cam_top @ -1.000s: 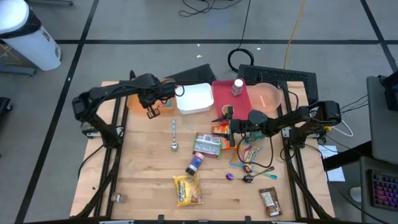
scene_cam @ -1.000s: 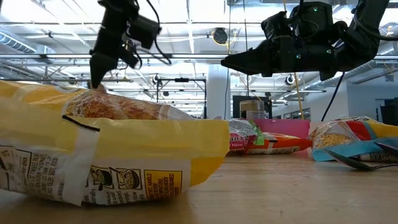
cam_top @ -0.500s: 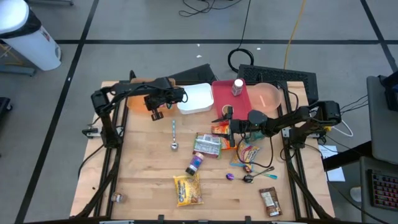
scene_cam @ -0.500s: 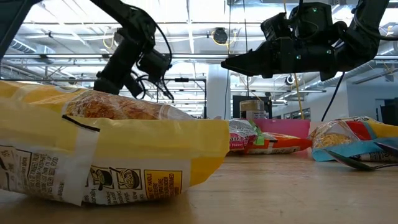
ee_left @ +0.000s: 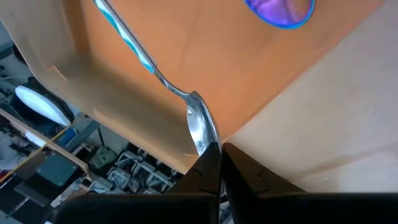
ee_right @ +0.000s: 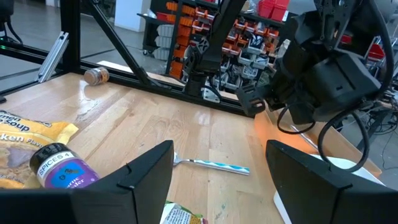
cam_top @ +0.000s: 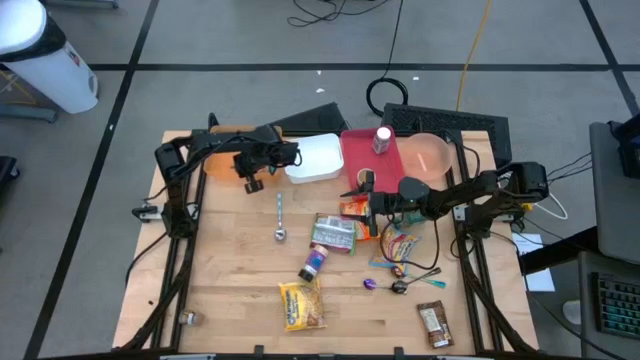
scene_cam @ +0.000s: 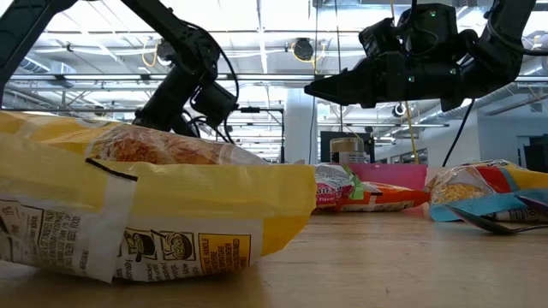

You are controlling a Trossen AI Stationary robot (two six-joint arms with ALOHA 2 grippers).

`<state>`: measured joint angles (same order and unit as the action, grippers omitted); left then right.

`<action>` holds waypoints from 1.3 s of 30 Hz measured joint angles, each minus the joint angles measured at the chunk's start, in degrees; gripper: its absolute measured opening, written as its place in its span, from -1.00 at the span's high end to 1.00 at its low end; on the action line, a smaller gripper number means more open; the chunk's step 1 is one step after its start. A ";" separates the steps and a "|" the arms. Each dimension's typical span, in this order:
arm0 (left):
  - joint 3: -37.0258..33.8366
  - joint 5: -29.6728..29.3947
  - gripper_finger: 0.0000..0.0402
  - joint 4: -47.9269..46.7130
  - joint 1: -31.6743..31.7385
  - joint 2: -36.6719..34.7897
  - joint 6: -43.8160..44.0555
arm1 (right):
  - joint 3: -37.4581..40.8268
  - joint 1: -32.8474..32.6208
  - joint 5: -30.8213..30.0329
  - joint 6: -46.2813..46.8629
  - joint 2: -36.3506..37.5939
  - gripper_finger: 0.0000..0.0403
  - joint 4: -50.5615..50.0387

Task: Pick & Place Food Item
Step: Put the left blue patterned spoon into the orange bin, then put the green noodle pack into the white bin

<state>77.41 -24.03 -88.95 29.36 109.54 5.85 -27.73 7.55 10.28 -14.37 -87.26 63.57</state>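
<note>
The orange snack packet (cam_top: 352, 208) lies near the middle of the table (cam_top: 230, 290), just in front of the red tray (cam_top: 360, 160), with a green packet (cam_top: 333, 233) beside it on the near side; the right gripper (cam_top: 368, 204) hangs above that orange packet, fingers (ee_right: 146, 171) spread wide and holding nothing; from table height the packet (scene_cam: 370, 198) sits flat on the wood while the gripper (scene_cam: 315, 85) is well above it.

More food is scattered nearer the front edge; a spice bottle (cam_top: 314, 264) on its side, a yellow bag (cam_top: 302, 305), a striped packet (cam_top: 400, 245) and a brown bar (cam_top: 434, 323); a spoon (cam_top: 279, 215) lies alone to the left of the green packet.

Over at the back left, the left gripper (cam_top: 250, 182) is at the edge of the orange tray (cam_top: 220, 162), next to the white container (cam_top: 312, 158); its fingers (ee_left: 244, 168) are pressed together, tips right at the bowl of a teal-handled spoon (ee_left: 198, 124) lying in that tray; whether they pinch the spoon, I cannot tell.

A jar (cam_top: 383, 139) stands on the red tray; a pink bowl (cam_top: 430, 155) sits just to its right.
</note>
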 joint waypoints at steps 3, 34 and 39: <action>0.00 0.04 0.92 0.46 0.00 0.02 0.02 | 0.00 0.01 0.00 0.00 0.00 -0.25 -0.02; 0.76 3.71 0.26 -1.00 0.14 -0.18 -3.24 | 0.00 0.02 0.00 0.00 0.00 -0.25 -0.24; 3.27 3.95 0.22 -1.06 -0.70 -3.16 -4.78 | 0.00 0.02 0.01 -0.02 0.00 -0.25 -0.29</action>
<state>80.68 -20.08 -90.00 28.66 106.38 1.07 -27.73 7.57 10.29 -14.39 -87.26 63.28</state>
